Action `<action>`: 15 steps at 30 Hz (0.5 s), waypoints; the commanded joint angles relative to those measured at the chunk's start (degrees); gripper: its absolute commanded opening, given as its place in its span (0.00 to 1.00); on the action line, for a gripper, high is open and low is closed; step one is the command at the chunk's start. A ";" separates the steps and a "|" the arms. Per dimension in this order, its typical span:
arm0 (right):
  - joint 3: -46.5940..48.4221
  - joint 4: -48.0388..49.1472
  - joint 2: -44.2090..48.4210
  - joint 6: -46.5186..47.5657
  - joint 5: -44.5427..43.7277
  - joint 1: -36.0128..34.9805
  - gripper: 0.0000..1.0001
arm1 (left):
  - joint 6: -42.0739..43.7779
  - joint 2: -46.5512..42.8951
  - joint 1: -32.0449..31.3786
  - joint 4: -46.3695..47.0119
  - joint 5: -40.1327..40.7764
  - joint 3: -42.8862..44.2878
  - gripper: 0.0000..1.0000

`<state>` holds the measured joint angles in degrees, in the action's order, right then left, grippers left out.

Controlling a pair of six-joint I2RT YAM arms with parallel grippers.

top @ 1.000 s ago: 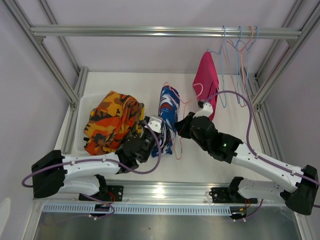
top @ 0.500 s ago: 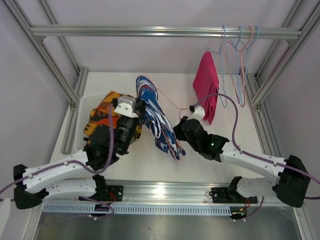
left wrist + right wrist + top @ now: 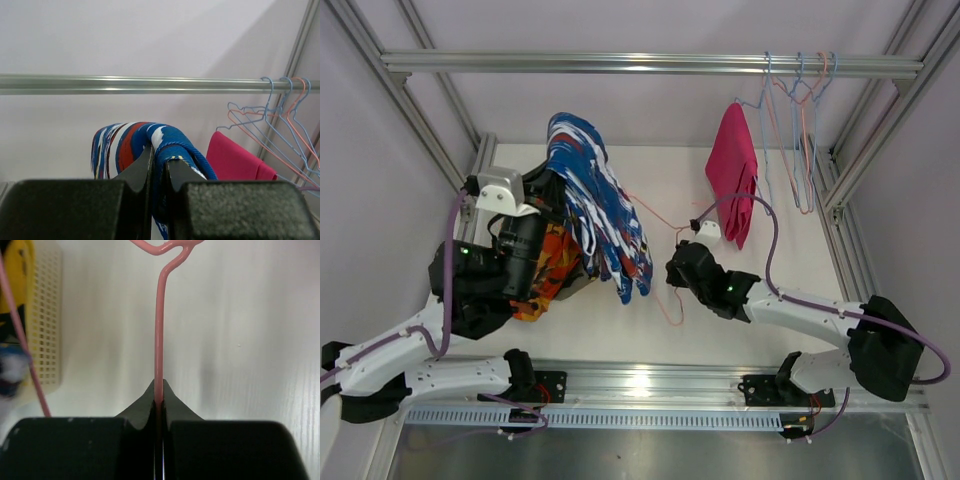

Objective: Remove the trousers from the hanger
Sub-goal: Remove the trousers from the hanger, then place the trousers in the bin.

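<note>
- Clamping a fold of the blue-red-white trousers [image 3: 605, 220] with the left gripper [image 3: 159, 167]; fingers pressed together on the cloth, per the left wrist view.
- Pinching the pink hanger [image 3: 159, 315] wire with the right gripper [image 3: 157, 401]; fingers closed tight on the wire, low over the table [image 3: 740, 330] near centre.
- Noting the change over the last second: trousers previously hanging low between both grippers at table centre, now being carried high toward 11 o'clock, above the orange trousers [image 3: 548, 275].
- Noting the right gripper staying nearly in place while keeping the hanger pinned down.
- Reading this as the pull-off stroke under way: cloth travelling away from 3 o'clock, hanger staying behind.
- Not being able to tell whether the last of the cloth is clear; a pink wire end is showing right at the cloth's 3 o'clock edge.
- Seeing magenta trousers [image 3: 732, 165] hanging at 1 o'clock from the rail [image 3: 620, 63], beside bare hangers [image 3: 802, 110]; judging that pair as remaining.
- Expecting a drop onto the pile at 9 o'clock next, only a guess.
</note>
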<state>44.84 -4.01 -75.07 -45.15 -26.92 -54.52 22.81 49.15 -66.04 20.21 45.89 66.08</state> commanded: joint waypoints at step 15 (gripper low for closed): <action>-5.55 8.84 -3.33 0.85 2.39 2.84 0.00 | 17.53 -6.07 5.56 6.52 1.57 12.75 0.01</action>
<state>39.92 0.51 -79.07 -44.86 -24.32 -52.25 35.40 46.06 -62.83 20.01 48.56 74.83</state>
